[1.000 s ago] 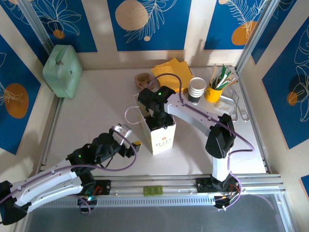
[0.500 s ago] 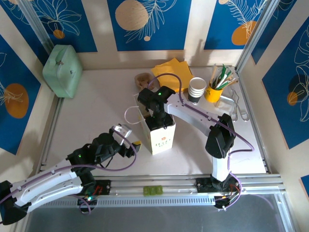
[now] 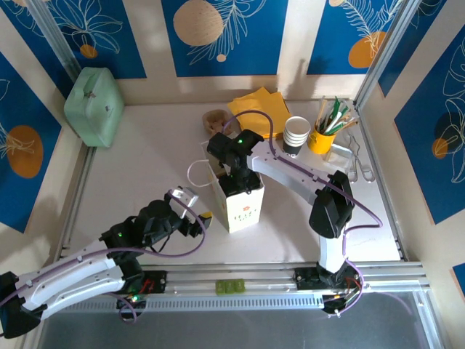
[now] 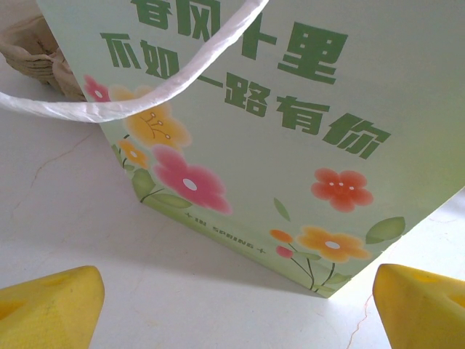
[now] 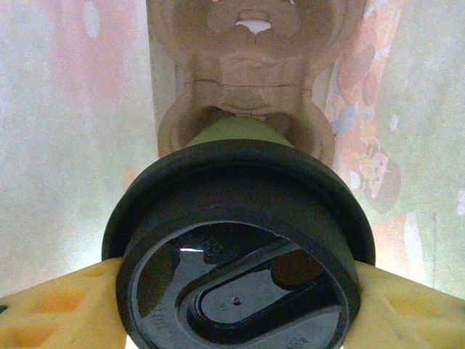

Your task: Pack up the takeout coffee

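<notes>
The paper bag (image 3: 245, 207) walls in the takeout coffee (image 5: 240, 247) closely, a cardboard holder (image 5: 247, 80) beneath. The table (image 3: 145, 160) left of the bag lies open.

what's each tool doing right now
left tool: open, holding nothing, facing the paper bag
right tool: closed on the coffee cup

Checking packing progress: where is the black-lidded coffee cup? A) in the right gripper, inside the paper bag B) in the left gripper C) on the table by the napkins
A: the right gripper has yellow fingers on both sides of the coffee cup, paper bag walls around it.
</notes>
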{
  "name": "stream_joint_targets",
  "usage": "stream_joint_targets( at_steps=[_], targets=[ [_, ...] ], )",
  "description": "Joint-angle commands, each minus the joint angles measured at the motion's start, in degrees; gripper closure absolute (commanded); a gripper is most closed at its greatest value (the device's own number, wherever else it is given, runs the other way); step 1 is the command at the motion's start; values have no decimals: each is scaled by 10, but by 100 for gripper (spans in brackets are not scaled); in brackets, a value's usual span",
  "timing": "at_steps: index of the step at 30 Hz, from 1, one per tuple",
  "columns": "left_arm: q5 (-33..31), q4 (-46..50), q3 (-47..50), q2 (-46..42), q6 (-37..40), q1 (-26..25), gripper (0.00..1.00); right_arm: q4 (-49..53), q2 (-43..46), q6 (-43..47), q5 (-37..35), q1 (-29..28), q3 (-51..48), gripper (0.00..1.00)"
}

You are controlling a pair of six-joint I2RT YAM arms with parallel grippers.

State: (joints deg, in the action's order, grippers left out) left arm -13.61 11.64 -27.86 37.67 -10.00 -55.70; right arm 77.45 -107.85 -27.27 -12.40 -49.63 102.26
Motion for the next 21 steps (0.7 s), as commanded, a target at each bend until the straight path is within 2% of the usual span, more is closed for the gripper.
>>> stream_joint_targets(
  at_steps=[1,21],
  targets=[
    [-4,-2,-7,-2,0,-4,5,1,-5,-5,12,1,-7,36],
    [-3,-4,-16,9,9,-4,5,-3,-23,1,18,5,-3,36]
  ],
)
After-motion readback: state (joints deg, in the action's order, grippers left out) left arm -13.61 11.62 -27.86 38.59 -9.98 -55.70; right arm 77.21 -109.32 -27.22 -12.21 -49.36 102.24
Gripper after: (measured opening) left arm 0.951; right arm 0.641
